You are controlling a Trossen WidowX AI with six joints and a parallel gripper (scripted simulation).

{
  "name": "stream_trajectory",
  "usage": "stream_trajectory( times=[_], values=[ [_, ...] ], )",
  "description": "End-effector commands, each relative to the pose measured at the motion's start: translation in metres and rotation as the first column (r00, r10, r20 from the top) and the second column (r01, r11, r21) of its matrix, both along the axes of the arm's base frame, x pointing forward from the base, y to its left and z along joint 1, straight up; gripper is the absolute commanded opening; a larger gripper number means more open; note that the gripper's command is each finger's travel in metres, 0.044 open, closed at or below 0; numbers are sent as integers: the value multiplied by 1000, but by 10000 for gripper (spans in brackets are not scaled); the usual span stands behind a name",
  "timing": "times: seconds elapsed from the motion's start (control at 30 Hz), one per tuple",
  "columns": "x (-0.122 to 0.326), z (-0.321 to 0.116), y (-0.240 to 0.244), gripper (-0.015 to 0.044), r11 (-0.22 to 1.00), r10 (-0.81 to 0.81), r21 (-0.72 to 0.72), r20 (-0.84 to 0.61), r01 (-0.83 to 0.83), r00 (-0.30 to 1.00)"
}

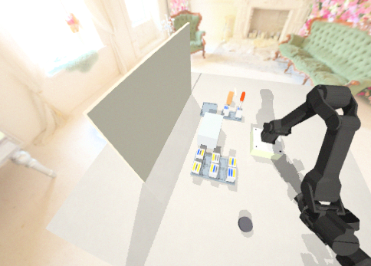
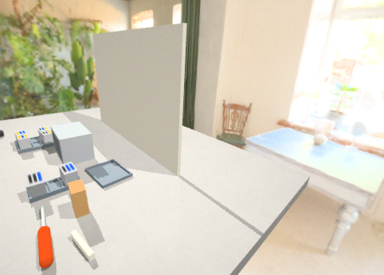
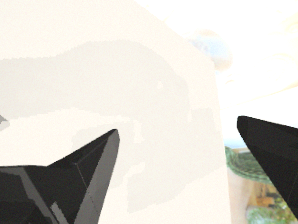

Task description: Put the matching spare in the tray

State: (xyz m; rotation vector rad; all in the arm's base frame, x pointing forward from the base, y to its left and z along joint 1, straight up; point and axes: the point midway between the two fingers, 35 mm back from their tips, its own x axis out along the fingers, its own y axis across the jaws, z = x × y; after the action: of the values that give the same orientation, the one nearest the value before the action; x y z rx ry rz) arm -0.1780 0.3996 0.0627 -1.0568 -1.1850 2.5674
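Note:
The grey tray (image 1: 208, 108) (image 2: 119, 173) lies empty beside a pale box (image 1: 211, 126) (image 2: 74, 145). Several small white units with blue, yellow and dark stripes stand on a grey rack (image 1: 223, 168) on the box's other side. Two more striped units (image 2: 35, 178) (image 2: 68, 170) stand on a smaller rack (image 1: 232, 116) (image 2: 37, 191). Which unit is the mounted one, and its back code, cannot be told. My gripper (image 3: 176, 128) is open and empty in the wrist view, raised above the table and far from the units. Its tips are not clear in the top view.
A tall panel (image 1: 149, 113) (image 2: 139, 93) stands behind the racks. An orange block (image 1: 230, 98) (image 2: 78, 198), a red-handled screwdriver (image 1: 242, 96) (image 2: 45, 246) and a white stick (image 2: 82, 245) are near the smaller rack. A dark disc (image 1: 245, 224) lies apart. The arm's base sits on a pale block (image 1: 264, 152).

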Motion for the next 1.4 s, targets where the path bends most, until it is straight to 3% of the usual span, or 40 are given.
stream_trajectory(
  times=[0.0, 0.17, 0.33, 0.6, 0.7, 0.87, 1.03, 1.2, 1.37],
  values=[
    [68, 9, 31, 440, 959, -260, -112, 14, 260, 965],
    [142, 17, 49, 440, 826, -520, -234, 35, 513, 853],
    [218, 25, 52, 440, 618, -735, -340, 69, 709, 674],
    [316, 45, 31, 440, 305, -914, -435, 117, 847, 389],
    [354, 48, 16, 440, 135, -957, -492, 160, 860, 242],
    [421, 55, -26, 440, -198, -964, -574, 259, 794, -54],
    [476, 65, -79, 440, -486, -874, -611, 361, 625, -325],
    [520, 76, -141, 440, -691, -705, -608, 450, 390, -547],
    [548, 89, -211, 440, -811, -464, -578, 545, 87, -699]
  ],
)
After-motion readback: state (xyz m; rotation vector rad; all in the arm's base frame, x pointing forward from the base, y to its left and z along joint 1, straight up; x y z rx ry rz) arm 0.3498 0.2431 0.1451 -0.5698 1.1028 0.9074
